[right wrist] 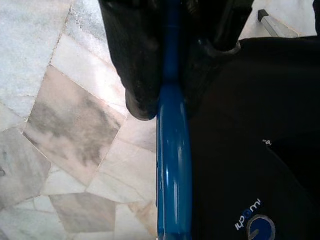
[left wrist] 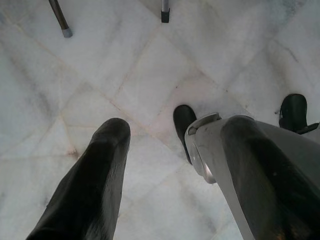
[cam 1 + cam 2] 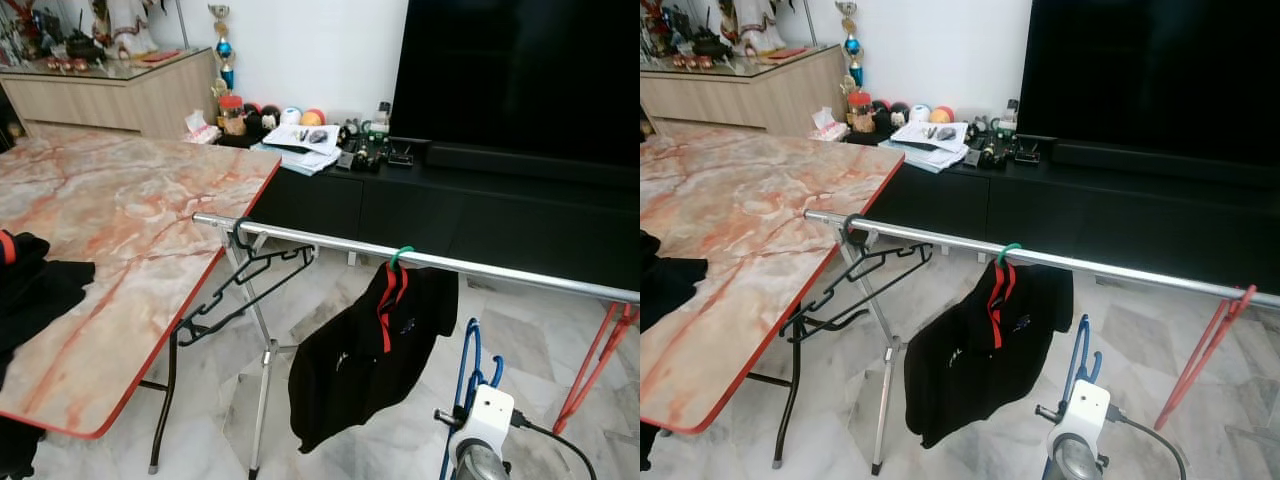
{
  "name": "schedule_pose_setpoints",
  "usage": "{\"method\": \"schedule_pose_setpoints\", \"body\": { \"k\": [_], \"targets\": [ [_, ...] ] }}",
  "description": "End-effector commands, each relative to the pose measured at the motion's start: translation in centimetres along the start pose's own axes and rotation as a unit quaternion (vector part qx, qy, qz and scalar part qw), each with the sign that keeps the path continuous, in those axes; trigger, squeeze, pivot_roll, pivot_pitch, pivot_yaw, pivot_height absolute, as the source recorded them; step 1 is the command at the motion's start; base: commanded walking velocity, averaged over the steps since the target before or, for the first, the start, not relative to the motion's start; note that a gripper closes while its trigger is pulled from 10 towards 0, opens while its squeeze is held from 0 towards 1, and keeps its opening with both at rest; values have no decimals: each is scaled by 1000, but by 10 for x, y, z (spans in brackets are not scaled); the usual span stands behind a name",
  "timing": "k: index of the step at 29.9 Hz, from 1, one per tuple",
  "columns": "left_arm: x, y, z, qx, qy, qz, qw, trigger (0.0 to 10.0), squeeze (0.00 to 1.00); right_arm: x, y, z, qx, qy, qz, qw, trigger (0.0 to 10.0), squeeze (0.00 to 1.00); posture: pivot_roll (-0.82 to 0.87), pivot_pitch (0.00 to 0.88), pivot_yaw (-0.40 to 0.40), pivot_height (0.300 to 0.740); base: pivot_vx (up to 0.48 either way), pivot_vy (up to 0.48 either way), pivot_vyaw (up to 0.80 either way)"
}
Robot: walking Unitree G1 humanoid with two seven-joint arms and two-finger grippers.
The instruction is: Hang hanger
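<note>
A blue hanger (image 3: 471,362) stands upright below the silver rail (image 3: 470,264), to the right of the hanging shirt. My right gripper (image 1: 168,98) is shut on the blue hanger (image 1: 173,165), its black fingers (image 1: 136,60) clamping the bar from both sides. The white wrist camera (image 3: 487,414) of that arm sits just under the hanger. My left gripper (image 2: 170,131) hangs idle over the floor, open with nothing between its fingers.
On the rail hang a black hanger (image 3: 246,282) at the left end, a black shirt (image 3: 366,352) on a green hook, and a red hanger (image 3: 598,350) at the right. A marble table (image 3: 120,230) with dark clothes (image 3: 30,290) stands left. A black TV cabinet (image 3: 480,210) is behind.
</note>
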State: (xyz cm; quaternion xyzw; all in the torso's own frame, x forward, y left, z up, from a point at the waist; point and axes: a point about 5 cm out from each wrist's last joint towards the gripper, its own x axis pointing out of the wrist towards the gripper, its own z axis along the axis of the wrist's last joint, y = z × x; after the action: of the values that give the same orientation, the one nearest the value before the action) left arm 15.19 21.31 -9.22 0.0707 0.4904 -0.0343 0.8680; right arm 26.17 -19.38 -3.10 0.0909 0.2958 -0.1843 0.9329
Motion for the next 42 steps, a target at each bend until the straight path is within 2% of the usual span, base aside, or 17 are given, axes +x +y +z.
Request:
{"method": "schedule_pose_setpoints", "body": {
  "k": [1,13,23,24,27,39,42],
  "targets": [
    [-1,2,-2,16,5,-1,1000,10000,0,1,5,9,3,-18,3,1000,10000,0,33,0,6,740,285,0,0],
    [-1,1,-4,22,8,-5,1000,10000,0,2,1,14,12,-35,-16,999,10000,0,33,0,8,740,48,0,0],
    [-1,1,-4,24,6,-7,1000,10000,0,6,-5,48,51,-102,-59,992,10000,0,29,0,9,740,0,0,0],
    [-1,1,-4,24,5,-7,1000,10000,0,7,-9,52,76,-108,-75,988,10000,0,31,0,8,740,0,0,0],
    [-1,1,-3,22,4,-5,1000,10000,0,7,-13,56,105,-115,-100,983,10000,0,33,0,7,740,0,0,0],
    [-1,0,-3,20,5,-5,1000,10000,0,8,-19,74,112,-142,-117,977,10000,0,37,0,3,740,0,0,0],
    [-1,0,-3,19,4,-5,1000,10000,0,8,-22,80,126,-150,-126,973,10000,0,39,0,4,740,0,0,0]
  ]
}}
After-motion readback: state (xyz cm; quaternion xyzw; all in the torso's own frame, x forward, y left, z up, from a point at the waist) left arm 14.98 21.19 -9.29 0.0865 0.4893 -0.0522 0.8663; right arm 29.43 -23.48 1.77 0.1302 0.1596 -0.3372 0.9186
